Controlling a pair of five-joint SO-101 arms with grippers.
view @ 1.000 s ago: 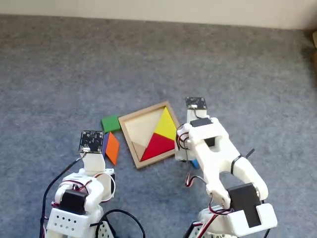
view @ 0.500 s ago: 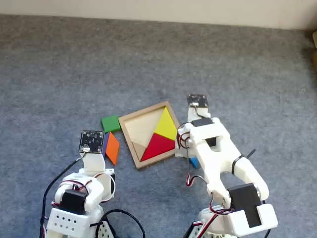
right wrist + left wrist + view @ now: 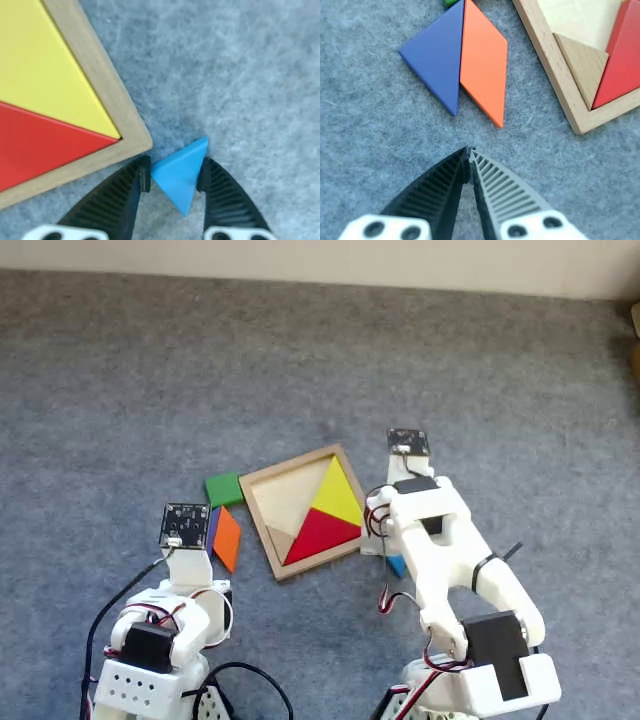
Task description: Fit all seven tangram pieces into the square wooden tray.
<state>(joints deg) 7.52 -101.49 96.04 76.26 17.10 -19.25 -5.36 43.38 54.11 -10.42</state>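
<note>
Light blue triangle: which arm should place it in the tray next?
Right. The right gripper is closed on the light blue triangle, just beside the tray corner. The left gripper sits shut over carpet by the orange piece.

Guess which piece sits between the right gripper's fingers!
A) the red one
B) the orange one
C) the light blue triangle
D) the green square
C: in the right wrist view, the right gripper has a finger touching each side of the light blue triangle, on the carpet just off the tray corner.
</note>
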